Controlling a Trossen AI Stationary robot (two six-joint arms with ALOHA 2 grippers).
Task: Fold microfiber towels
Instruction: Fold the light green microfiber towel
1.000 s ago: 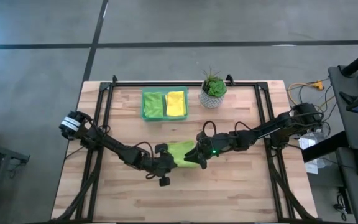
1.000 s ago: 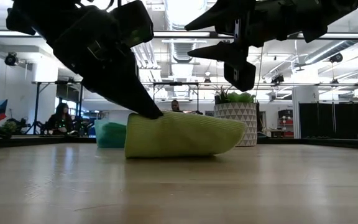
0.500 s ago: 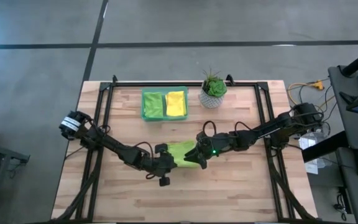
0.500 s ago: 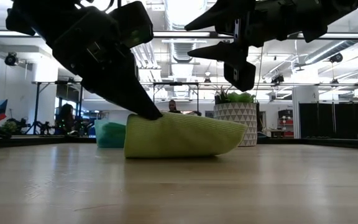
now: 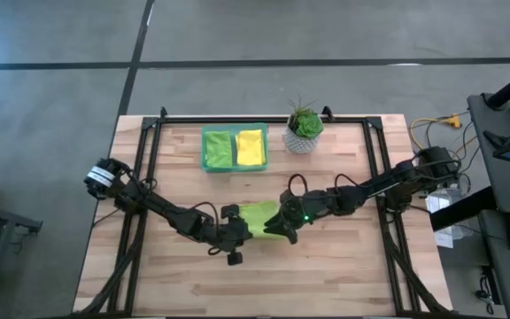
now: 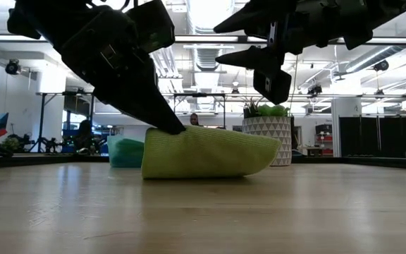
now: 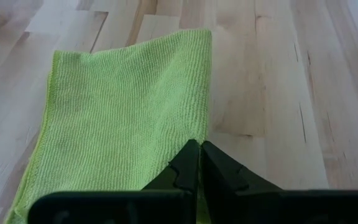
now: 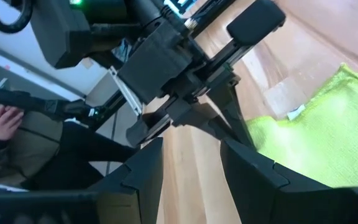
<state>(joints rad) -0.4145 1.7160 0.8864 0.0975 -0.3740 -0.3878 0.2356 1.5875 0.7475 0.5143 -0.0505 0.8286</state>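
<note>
A lime green microfiber towel (image 5: 259,215) lies folded on the wooden table's middle, and shows as a flat bundle (image 6: 206,152) in the low view. My left gripper (image 5: 237,232) is shut, and its fingertips (image 6: 175,129) come down onto the towel's left end. My right gripper (image 6: 259,60) hangs open above the towel's right half, clear of it. In the right wrist view its fingers (image 8: 191,162) stand apart with nothing between them. A second lime towel (image 5: 220,149) and a yellow towel (image 5: 251,147) lie in the tray. My left gripper rests its shut fingertips (image 7: 199,149) on the folded towel's top, right by its near edge (image 7: 205,93), at the towel's left end. The fingers slant down from the table's left. The towel lies flat on the table under them.
A green tray (image 5: 235,148) sits at the far middle of the table, with a potted plant (image 5: 304,127) to its right. In the low view the tray (image 6: 124,152) shows behind the towel. A person's hand (image 8: 5,121) shows beyond the table.
</note>
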